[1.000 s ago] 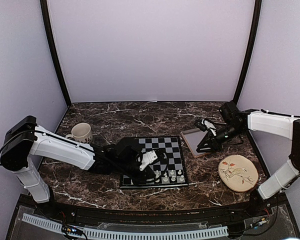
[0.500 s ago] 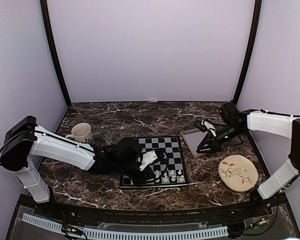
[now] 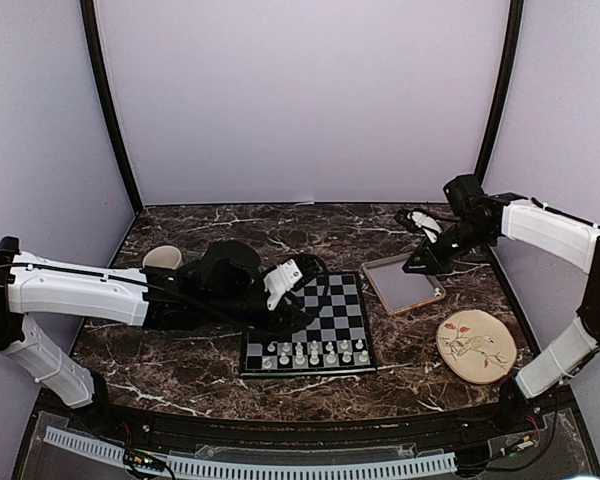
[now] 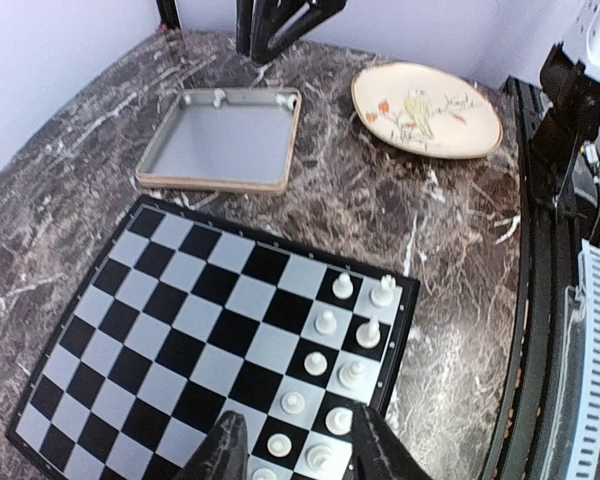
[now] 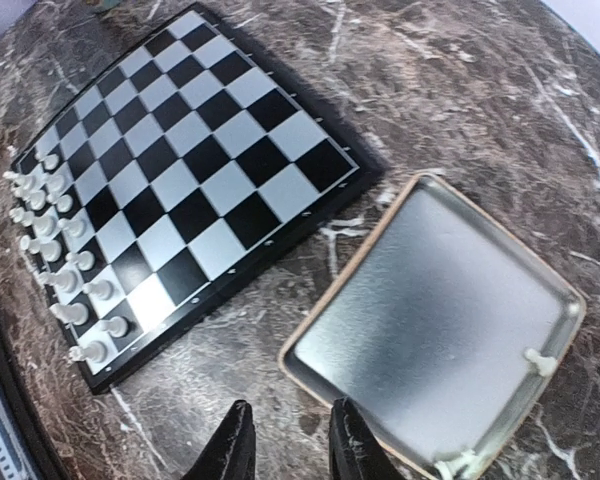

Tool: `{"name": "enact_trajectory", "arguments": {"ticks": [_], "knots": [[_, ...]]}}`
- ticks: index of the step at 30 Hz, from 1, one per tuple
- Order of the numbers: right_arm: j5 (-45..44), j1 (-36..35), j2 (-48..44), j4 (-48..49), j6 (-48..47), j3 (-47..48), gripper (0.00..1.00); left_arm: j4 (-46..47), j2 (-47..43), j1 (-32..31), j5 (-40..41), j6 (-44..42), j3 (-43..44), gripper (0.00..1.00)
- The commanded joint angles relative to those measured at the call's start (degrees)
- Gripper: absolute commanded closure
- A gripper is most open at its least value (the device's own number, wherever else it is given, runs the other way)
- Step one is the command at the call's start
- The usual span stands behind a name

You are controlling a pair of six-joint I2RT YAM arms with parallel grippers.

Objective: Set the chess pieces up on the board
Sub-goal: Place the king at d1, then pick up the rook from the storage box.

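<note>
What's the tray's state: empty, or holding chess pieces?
Not empty. Two white chess pieces sit by one rim of the tray; its floor is otherwise bare.

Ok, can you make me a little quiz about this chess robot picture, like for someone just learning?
1. True or false: the chess pieces on the board crowd along one edge, not the middle.
2. What is drawn on the round plate? A) a fish B) a bird C) a car
3. Which gripper is nearer the tray?
Key: 1 true; 2 B; 3 the right gripper.
</note>
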State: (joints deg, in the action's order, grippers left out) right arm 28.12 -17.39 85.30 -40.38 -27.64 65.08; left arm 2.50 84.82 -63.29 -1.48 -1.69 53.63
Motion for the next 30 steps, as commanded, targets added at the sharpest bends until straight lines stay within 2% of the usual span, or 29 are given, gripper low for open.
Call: {"name": "enact_trajectory", "arguments": {"ticks": [1, 6, 15, 30], "knots": [[-11.6, 0.8, 1.3, -1.6, 4.0, 3.8, 0.74, 1.1, -2.4, -0.3, 4.6, 1.6, 1.9, 0.62], [-17.8, 1.2, 5.4, -2.9, 7.3, 4.3, 0.74, 6.8, -0.6, 0.0, 8.4, 6.8, 1.0, 0.59], [-23.0, 4.4, 14.8, -4.6, 10.8, 5.5, 0.79, 10.4, 4.5, 0.0, 4.7, 13.0, 1.3, 0.59], [-24.8, 7.6, 20.3, -6.1, 12.5, 7.1, 0.75, 14.1, 4.9, 0.0, 2.5, 14.3, -1.2, 0.59]]}}
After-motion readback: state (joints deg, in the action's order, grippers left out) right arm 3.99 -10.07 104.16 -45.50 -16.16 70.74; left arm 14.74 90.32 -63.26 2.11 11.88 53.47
